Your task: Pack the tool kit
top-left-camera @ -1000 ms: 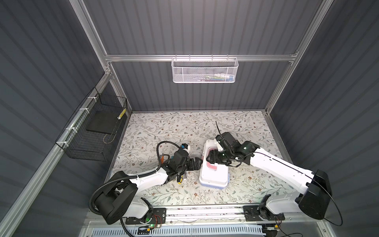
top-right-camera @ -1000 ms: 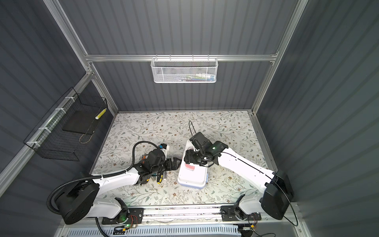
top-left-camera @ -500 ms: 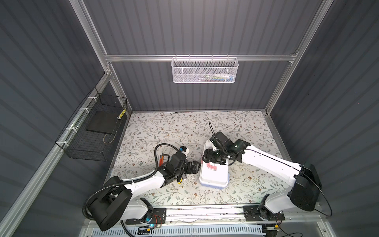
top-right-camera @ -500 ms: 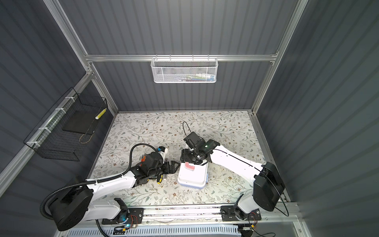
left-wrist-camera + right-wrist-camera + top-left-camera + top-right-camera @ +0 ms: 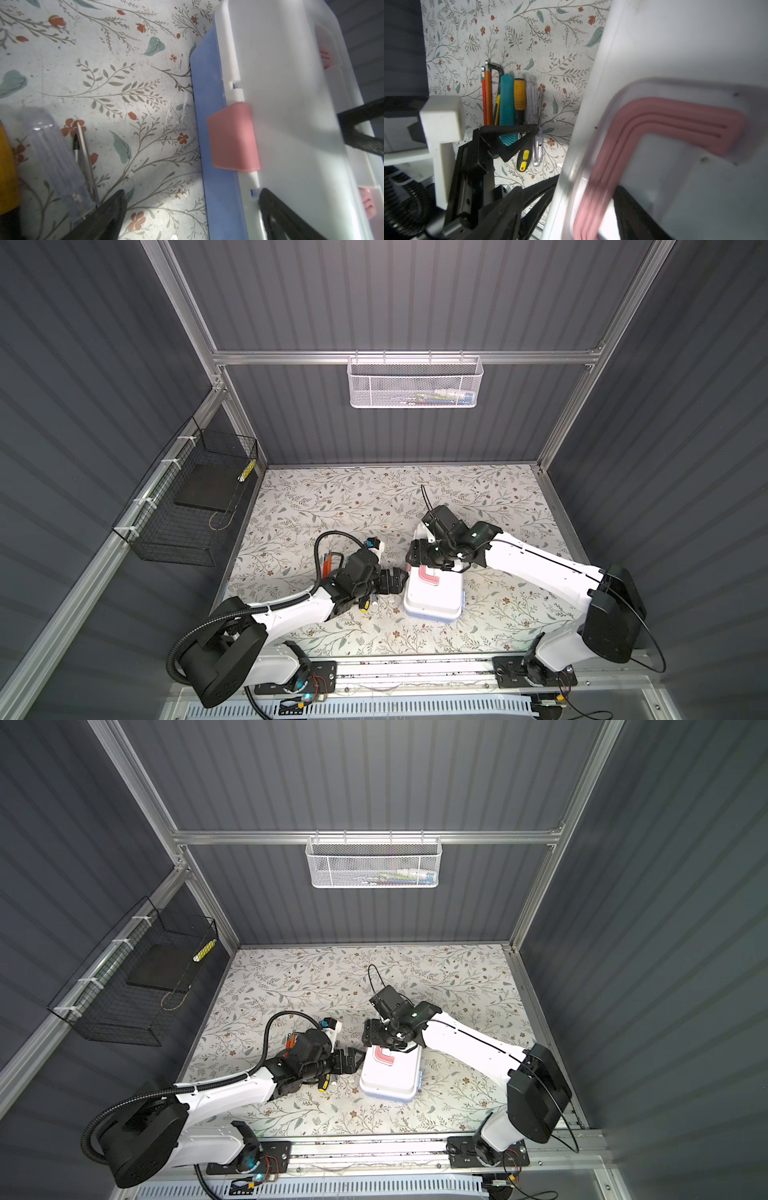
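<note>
Sitting just toward 6 o'clock from the middle of the counter (image 5: pixel 332 497) in both top views, the tool kit (image 5: pixel 388 1077) is shut. Its white lid (image 5: pixel 434 597) is on the blue body (image 5: pixel 207 83), with the long axis running 12 to 6 and the pink handle (image 5: pixel 428 576) toward the 12 o'clock end.

A pink latch (image 5: pixel 232 137) sits on the kit's 9 o'clock long side, and the coming move likely turns on it. The left gripper (image 5: pixel 395 577) is the nearer one and level with the latch. Its fingers (image 5: pixel 108 209) are spread wide, one over the counter and one beside the lid's edge, with the latch ahead of the gap.

The right gripper (image 5: pixel 415 562) reaches in from 3 o'clock over the handle end. Its fingers (image 5: pixel 629 207) stand apart astride the lid's rim, but I cannot tell whether they bear on it.

The hand tools (image 5: pixel 519 97) lie side by side on the counter at the kit's 9 o'clock, under the left arm. Packing therefore looks unfinished, and the lid probably must open first.

The counter is a flat floral sheet enclosed by grey ribbed walls. A white mesh basket (image 5: pixel 415 383) hangs at 12 o'clock and a black wire basket (image 5: pixel 191 506) at 9 o'clock.
</note>
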Action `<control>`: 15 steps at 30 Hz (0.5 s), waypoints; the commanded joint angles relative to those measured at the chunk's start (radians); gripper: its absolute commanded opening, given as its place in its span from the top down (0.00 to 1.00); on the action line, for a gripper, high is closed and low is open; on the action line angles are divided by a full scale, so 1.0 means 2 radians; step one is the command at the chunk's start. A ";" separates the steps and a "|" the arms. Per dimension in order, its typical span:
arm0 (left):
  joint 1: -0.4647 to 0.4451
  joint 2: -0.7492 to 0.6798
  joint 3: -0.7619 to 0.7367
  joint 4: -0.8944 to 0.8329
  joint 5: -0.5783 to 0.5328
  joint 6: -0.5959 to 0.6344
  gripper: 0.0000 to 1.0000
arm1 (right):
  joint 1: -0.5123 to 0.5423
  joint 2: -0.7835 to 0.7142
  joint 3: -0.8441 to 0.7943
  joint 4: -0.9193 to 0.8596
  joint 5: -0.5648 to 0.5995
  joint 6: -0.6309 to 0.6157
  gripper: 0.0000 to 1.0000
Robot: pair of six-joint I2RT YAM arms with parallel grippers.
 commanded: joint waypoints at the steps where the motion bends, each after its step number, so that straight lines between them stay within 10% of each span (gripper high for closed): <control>1: -0.005 0.009 0.011 -0.009 0.007 0.015 0.01 | -0.009 -0.001 -0.052 0.056 -0.078 0.010 0.29; 15: -0.015 0.023 0.033 -0.022 -0.008 0.005 0.00 | -0.097 -0.048 -0.178 0.327 -0.346 0.030 0.30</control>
